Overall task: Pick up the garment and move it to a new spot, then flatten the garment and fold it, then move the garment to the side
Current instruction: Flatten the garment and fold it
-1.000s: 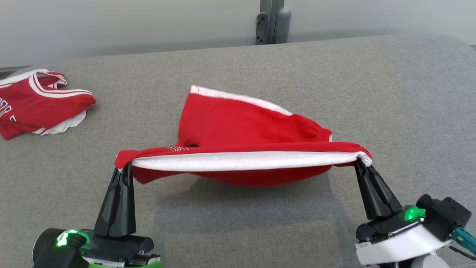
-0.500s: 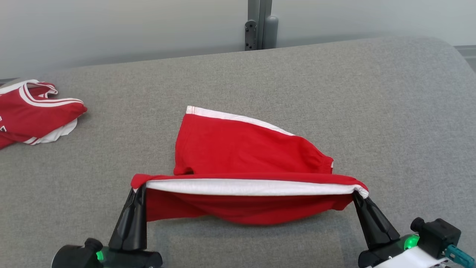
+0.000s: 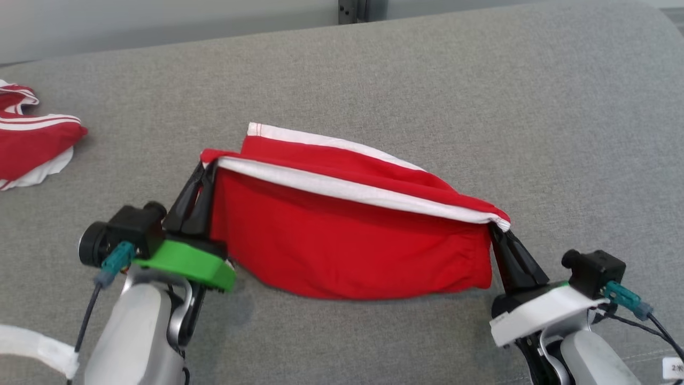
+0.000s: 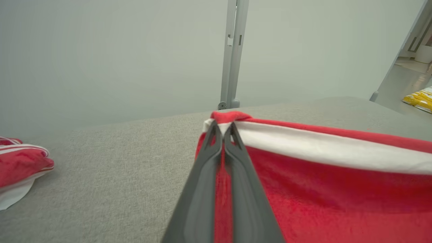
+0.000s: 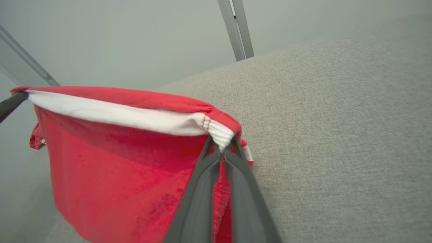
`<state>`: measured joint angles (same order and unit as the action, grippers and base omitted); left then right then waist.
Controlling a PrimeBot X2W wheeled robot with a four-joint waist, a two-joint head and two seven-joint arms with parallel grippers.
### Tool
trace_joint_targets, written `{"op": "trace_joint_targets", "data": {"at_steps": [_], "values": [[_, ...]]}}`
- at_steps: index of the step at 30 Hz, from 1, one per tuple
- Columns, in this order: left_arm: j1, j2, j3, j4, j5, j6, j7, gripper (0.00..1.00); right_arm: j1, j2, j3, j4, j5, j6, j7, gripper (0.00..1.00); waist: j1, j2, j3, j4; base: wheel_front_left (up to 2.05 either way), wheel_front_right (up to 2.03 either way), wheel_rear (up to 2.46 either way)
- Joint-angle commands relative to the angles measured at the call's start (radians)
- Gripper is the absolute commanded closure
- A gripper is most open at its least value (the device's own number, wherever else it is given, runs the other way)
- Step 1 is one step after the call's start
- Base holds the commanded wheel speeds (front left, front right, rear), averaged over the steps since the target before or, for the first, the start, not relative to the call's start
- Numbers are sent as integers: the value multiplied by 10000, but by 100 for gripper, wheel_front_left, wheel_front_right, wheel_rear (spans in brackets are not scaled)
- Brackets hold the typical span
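With the left gripper point(image 3: 207, 170) and right gripper point(image 3: 495, 230) pinched shut on opposite ends of the white side stripe, hold the red shorts point(image 3: 347, 246) taut over the middle of the grey table point(image 3: 534, 107), level the stripe, then lower away from the front edge for a flat, wrinkle-free lay.

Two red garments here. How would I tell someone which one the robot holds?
Look mid-way across the grey padded surface. The red shorts hang stretched by their white side stripe between the left tool and right tool; the red jersey lies crumpled, untouched, far left.
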<state>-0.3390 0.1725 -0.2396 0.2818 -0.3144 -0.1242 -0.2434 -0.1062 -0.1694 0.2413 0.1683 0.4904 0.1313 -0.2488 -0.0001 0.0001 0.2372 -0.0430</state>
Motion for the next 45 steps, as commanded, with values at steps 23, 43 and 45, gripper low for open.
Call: {"op": "trace_joint_targets", "data": {"at_steps": [23, 43, 45], "values": [[-3988, -12, -471, 5186, 447, 186, -219, 0, -2563, 818, 711, 2177, 5, -10, -165, 0, 1, -1, 1604, -1088, 0, 0, 0], [-2233, -113, -192, 5035, -384, 47, 220, 0, -1094, 786, -837, 724, -1053, -10, -169, 0, 1, -1, -7, -554, 0, 0, 0], [-2023, -158, -263, 5197, -499, 10, 524, 0, -861, 754, -988, 758, -1090, -10, -169, 0, 1, -1, -218, -535, 0, 0, 0]]}}
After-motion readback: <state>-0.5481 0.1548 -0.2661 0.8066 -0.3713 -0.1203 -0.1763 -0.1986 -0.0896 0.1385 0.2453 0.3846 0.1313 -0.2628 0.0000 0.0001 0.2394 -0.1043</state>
